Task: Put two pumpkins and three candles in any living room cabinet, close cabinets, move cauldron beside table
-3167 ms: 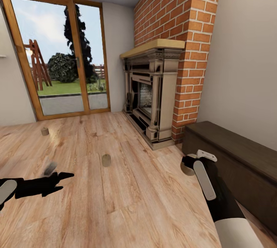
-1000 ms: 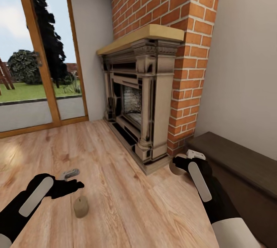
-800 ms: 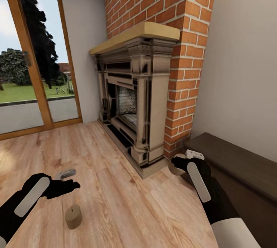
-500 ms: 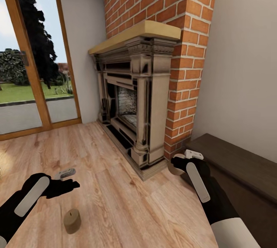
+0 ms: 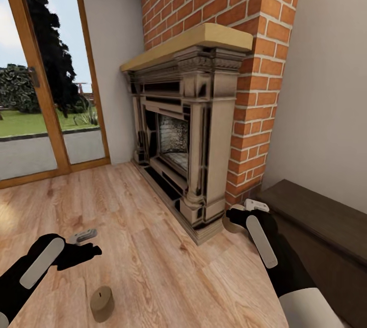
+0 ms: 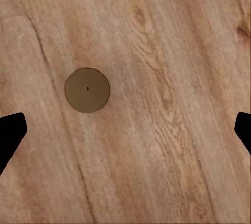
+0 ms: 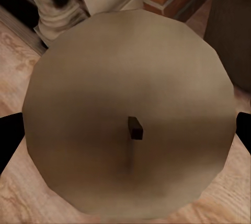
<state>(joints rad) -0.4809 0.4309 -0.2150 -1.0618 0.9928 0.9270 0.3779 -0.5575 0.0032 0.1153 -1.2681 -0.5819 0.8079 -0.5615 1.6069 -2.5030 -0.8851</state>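
A living room in a home: an ornate fireplace [image 5: 188, 134] with a pale mantel [image 5: 193, 43] stands at 12 o'clock against a red-brick chimney breast [image 5: 239, 12], on a light wood-plank floor [image 5: 153, 256]. At 10 o'clock, a wood-framed glass door [image 5: 41, 88] opens onto lawn, shrubs and a dark conifer. A low dark-brown cabinet [image 5: 316, 226] lines the plain wall at 3 o'clock, just beside the brickwork.

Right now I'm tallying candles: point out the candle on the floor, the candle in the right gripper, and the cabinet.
Floor candle [image 5: 102, 303], head view, its top.
Held candle [image 7: 130, 114], right wrist view, wick end.
Cabinet [image 5: 318, 218], head view, top surface.
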